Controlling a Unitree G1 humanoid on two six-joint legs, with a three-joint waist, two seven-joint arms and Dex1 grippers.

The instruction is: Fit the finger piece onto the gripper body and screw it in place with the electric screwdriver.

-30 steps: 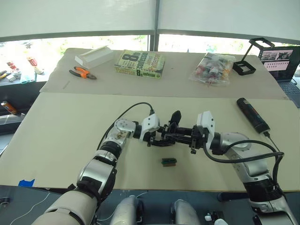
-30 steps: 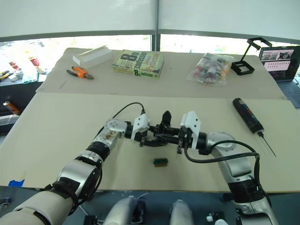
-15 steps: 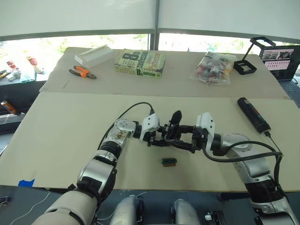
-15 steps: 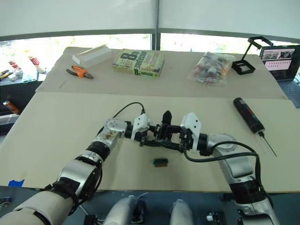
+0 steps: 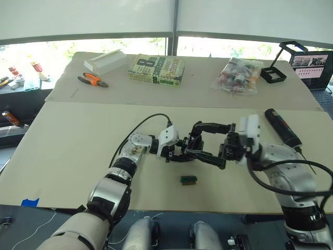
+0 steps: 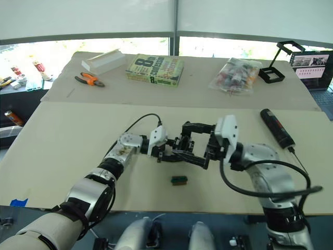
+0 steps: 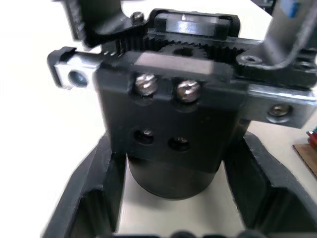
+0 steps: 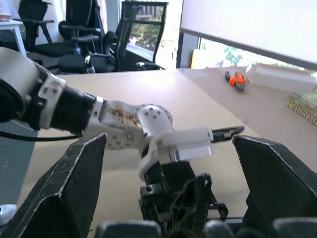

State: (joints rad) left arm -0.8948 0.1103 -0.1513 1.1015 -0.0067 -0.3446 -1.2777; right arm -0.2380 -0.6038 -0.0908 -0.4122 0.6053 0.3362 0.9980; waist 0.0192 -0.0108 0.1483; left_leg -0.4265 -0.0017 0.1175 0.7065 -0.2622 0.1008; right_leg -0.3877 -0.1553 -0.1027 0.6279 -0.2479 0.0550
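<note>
The gripper body (image 7: 168,119), a chunky black block with two screw heads on its face, sits on the table's near middle (image 5: 188,148). My left gripper (image 5: 179,151) is around it from the left. My right gripper (image 5: 193,139) reaches in from the right and stands wide open. One of its fingers passes above the block and the other along the block's near side. The finger piece is hidden among the black parts there. The electric screwdriver (image 5: 281,126) lies untouched on the table at the right, behind my right arm.
A tiny green block (image 5: 188,179) lies just in front of the grippers. Along the far table are orange-handled pliers (image 5: 92,80), a white box (image 5: 105,61), a book (image 5: 155,70), a bag of small parts (image 5: 238,76), a black stand (image 5: 276,73) and a laptop (image 5: 312,62).
My right gripper has opened wide, and its wrist has lifted. The left arm and the gripper body have stayed where they were.
</note>
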